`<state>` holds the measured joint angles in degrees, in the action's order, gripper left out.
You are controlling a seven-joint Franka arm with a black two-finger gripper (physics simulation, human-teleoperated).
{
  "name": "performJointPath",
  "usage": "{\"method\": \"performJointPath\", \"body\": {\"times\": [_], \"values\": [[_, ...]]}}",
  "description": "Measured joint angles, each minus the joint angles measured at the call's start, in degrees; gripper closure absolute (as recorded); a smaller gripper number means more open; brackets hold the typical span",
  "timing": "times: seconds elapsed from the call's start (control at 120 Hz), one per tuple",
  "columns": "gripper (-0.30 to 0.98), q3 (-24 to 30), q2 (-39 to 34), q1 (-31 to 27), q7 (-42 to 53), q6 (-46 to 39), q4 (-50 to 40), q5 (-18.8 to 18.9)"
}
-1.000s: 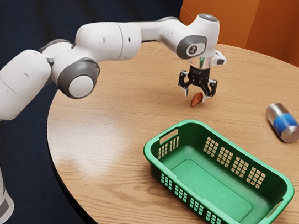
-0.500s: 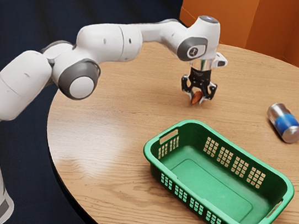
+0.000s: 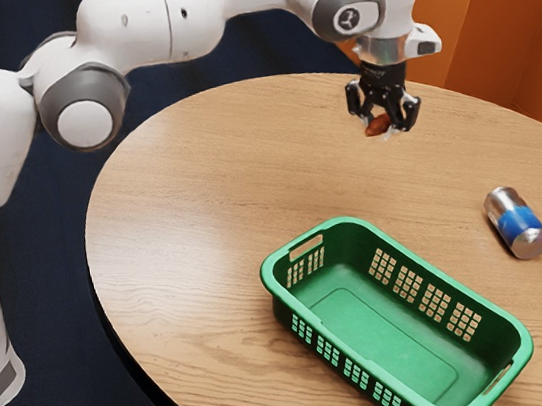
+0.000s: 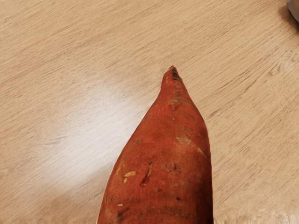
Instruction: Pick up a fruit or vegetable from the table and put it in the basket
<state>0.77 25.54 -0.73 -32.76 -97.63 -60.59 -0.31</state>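
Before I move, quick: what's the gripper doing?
Gripper: closed, holding the reddish-orange sweet potato up off the table.

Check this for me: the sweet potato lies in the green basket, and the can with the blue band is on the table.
Wrong on the sweet potato: the exterior view shows it gripped in the tool, up off the table, not in the green basket. The can with the blue band is on the table.
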Motion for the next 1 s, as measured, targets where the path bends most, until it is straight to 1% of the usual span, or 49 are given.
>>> {"method": "performJointPath", "body": {"times": [0.175,0.342,0.483,0.733,0.95,0.967,1.0], "values": [[0.56,0.94,-2.76,6.46,-0.01,1.91,-1.29,-0.02],[0.56,0.93,-3.07,13.74,-0.02,3.24,-1.29,-0.03],[0.55,0.95,-3.08,18.34,-0.05,3.89,-1.30,0.03],[0.55,1.03,-3.09,22.68,-0.09,4.36,-1.29,0.01],[0.56,1.01,-3.08,24.53,-0.13,4.36,-1.30,0.02],[0.54,1.01,-3.08,24.61,-0.13,4.35,-1.31,0.01],[0.44,1.02,-3.09,24.71,-0.12,4.29,-1.35,-0.03]]}}
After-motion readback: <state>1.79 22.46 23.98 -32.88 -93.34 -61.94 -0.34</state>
